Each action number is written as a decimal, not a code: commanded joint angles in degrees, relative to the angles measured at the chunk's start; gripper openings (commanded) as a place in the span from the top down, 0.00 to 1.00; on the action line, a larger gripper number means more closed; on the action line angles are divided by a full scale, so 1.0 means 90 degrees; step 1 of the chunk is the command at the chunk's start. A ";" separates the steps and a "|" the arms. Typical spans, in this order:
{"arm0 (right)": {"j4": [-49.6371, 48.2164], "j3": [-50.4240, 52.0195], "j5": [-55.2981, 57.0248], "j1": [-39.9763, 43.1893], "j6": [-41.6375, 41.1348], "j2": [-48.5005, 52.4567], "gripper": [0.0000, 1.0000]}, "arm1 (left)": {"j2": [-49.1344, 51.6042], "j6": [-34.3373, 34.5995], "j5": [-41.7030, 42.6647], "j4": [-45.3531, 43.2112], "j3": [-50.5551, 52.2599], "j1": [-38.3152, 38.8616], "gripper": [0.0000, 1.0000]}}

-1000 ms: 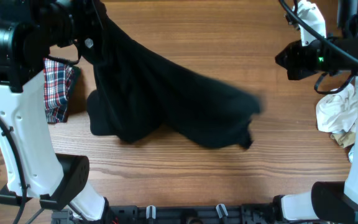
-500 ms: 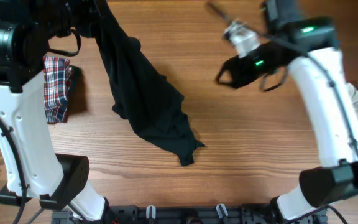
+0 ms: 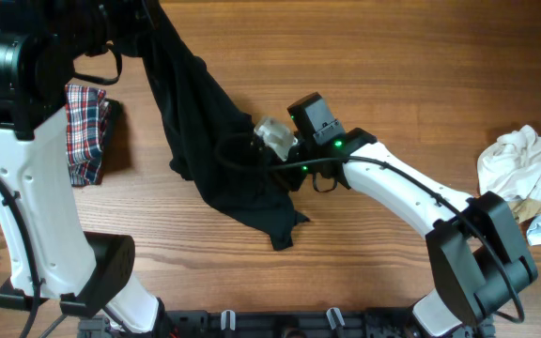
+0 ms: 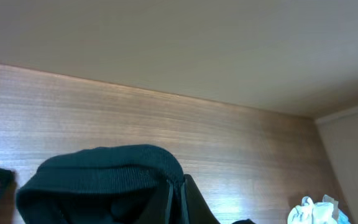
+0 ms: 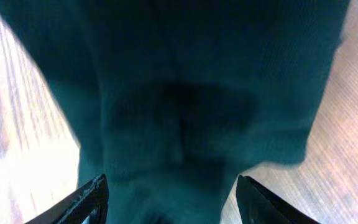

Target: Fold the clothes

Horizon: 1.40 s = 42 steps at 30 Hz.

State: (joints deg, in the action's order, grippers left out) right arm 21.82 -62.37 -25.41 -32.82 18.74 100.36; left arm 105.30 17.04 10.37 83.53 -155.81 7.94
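Observation:
The black shirt (image 3: 219, 141) hangs from my left gripper (image 4: 178, 202) at the table's back left. Its lower part trails on the wood toward the front middle. In the left wrist view the jaws are shut on a fold of the black shirt (image 4: 104, 177). My right gripper (image 3: 267, 167) reaches in from the right and sits against the middle of the hanging shirt. In the right wrist view its fingers (image 5: 92, 200) stand wide apart and the black shirt (image 5: 185, 106) fills the space ahead of them. A plaid garment (image 3: 87, 131) lies at the left.
A heap of white and pale-blue clothes (image 3: 524, 174) lies at the table's right edge. My left arm's white links (image 3: 36, 216) stand along the left side. A black rail (image 3: 280, 324) runs along the front edge.
My right gripper opened and swung from the far right to the shirt's middle. The shirt, formerly stretched wide, now hangs narrow from the left gripper.

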 commanded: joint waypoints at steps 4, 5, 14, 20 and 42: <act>-0.0340 0.0066 -0.0306 -0.0153 -0.0143 0.0784 0.43 | -0.0141 -0.0012 0.0005 -0.0192 -0.0041 0.0240 0.96; -0.0306 0.0066 -0.0304 -0.0216 -0.0126 0.0784 0.44 | -0.0141 -0.0015 0.0005 -0.0185 -0.0041 0.0294 0.96; -0.0937 0.0066 0.0542 -0.0682 -0.0452 0.1081 0.38 | -0.0141 -0.0012 0.0007 -0.0168 -0.0041 0.0357 0.96; -0.1115 0.0061 0.0882 -0.0687 -0.0950 0.1396 0.84 | -0.0165 -0.0015 0.0007 0.0002 -0.0041 0.0357 0.96; 0.1962 0.0039 0.1695 0.1382 -0.0707 -0.5110 0.96 | -0.0784 -0.0041 -0.0452 -0.0255 -0.0041 0.0355 0.96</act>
State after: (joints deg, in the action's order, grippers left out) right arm 37.50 -61.95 0.34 -21.71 2.66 52.99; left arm 100.12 17.02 7.29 81.82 -155.81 10.90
